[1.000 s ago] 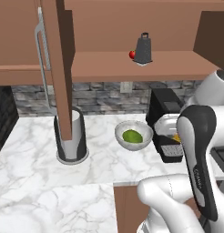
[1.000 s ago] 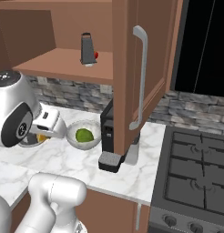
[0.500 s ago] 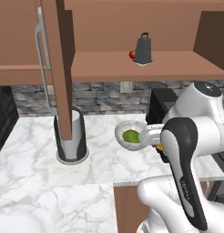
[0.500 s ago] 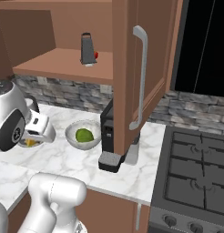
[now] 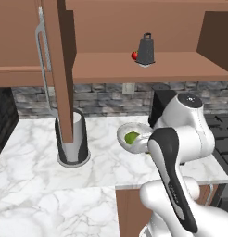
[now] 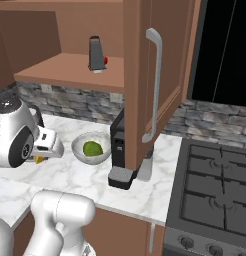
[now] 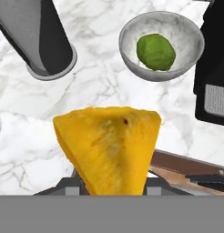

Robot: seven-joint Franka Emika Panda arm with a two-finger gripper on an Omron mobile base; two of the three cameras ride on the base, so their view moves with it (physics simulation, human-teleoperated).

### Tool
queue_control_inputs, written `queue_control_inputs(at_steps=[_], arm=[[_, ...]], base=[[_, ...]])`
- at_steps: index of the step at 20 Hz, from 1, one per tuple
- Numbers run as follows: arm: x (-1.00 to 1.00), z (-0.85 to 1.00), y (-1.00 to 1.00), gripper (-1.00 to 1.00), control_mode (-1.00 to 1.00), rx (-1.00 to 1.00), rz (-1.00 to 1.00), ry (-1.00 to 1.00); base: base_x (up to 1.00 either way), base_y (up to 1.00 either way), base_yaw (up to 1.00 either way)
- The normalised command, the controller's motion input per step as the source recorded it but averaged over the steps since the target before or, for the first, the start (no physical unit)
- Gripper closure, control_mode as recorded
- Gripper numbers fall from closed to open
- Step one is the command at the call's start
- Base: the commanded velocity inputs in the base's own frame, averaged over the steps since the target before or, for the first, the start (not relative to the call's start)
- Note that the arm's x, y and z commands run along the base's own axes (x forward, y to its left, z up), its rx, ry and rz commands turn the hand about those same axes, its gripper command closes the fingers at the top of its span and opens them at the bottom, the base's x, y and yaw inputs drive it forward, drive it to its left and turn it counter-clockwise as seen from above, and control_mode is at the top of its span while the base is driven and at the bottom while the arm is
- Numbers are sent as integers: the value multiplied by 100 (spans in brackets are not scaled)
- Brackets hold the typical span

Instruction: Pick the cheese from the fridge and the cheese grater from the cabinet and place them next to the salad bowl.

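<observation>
Up close, the hand view is showing the cheese (image 7: 109,148) whole, a yellow-orange wedge w/ mottled face, point down betw. the jaws, which are closing tight on it; the right base view is giving just a yellow sliver under the gripper (image 6: 41,157). It's hanging over the marble counter (image 7: 100,86), near the salad bowl (image 7: 161,45) w/ its green lump. The left base view is showing the cheese grater (image 5: 145,49) on the cabinet (image 5: 111,65) shelf.

- Both base views look forward and down from behind the arm, sharing the salad bowl (image 5: 133,137) and marble surface (image 5: 32,194).
- Hand view looks down close over the surface.
</observation>
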Motion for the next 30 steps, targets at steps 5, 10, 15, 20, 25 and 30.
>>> queue_control_inputs(at_steps=[5, 10, 15, 20, 25, 30], arm=[[35, -34, 0, 100, -100, -1, 1, 1], [20, -37, 0, 100, -100, 0, 9, 1], [16, -37, 0, 100, -100, 0, 11, 3], [24, -29, 4, 100, -100, 0, 5, 2], [27, -28, 6, 100, -100, -1, 0, 0], [28, -27, 0, 100, -100, -4, 0, 2]], base=[[0, 0, 0], [0, 0, 0], [0, 0, 0], [0, 0, 0], [0, 0, 0], [0, 0, 0]])
